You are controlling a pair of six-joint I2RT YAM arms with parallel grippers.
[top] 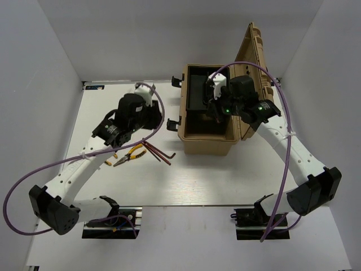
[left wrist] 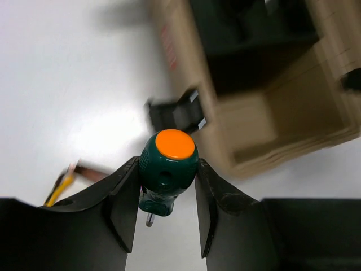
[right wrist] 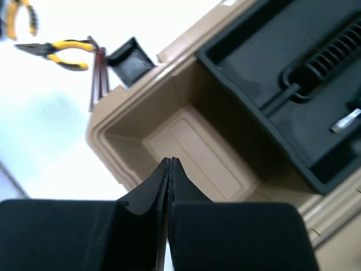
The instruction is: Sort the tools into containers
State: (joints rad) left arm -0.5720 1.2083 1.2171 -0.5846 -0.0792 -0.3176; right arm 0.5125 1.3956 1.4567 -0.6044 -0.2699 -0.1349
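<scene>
My left gripper is shut on the short green-handled screwdriver, whose orange cap faces the camera. It hangs above the table left of the open tan toolbox. In the top view the left gripper hides the screwdriver. Yellow-handled pliers, smaller orange-handled pliers and dark-red hex keys lie on the table. My right gripper is shut and empty, over the toolbox's open compartment; it also shows in the top view.
The toolbox lid stands open at the right. A black tray fills the back half of the box, with a small metal bit in it. Black latches stick out from the box's left side. White walls enclose the table.
</scene>
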